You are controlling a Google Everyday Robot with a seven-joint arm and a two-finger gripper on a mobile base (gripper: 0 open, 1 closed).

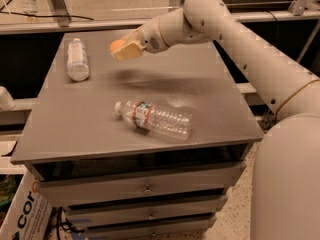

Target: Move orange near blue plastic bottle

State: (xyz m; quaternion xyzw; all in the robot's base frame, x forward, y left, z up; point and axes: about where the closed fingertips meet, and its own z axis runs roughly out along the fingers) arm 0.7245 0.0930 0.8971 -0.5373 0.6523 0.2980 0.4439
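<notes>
The orange [117, 45] is held clamped between the fingers of the gripper [122, 49], above the table [215, 84]; the blue plastic bottle [77, 60] is laid flat near the gripper, to its left in view; a clear ribbed bottle [156, 120] is laid in front of it.

A grey flat-topped desk [210, 79] with stacked drawers, the top drawer [100, 191] bearing a small metal knob, stands on a pale speckled floor [235, 219]. A white cardboard box with dark lettering [22, 219] sits at its lower left. Behind runs a pale metal rail [75, 26], with a black cable [50, 17] beyond. The jaws hang above the desk's far left part.
</notes>
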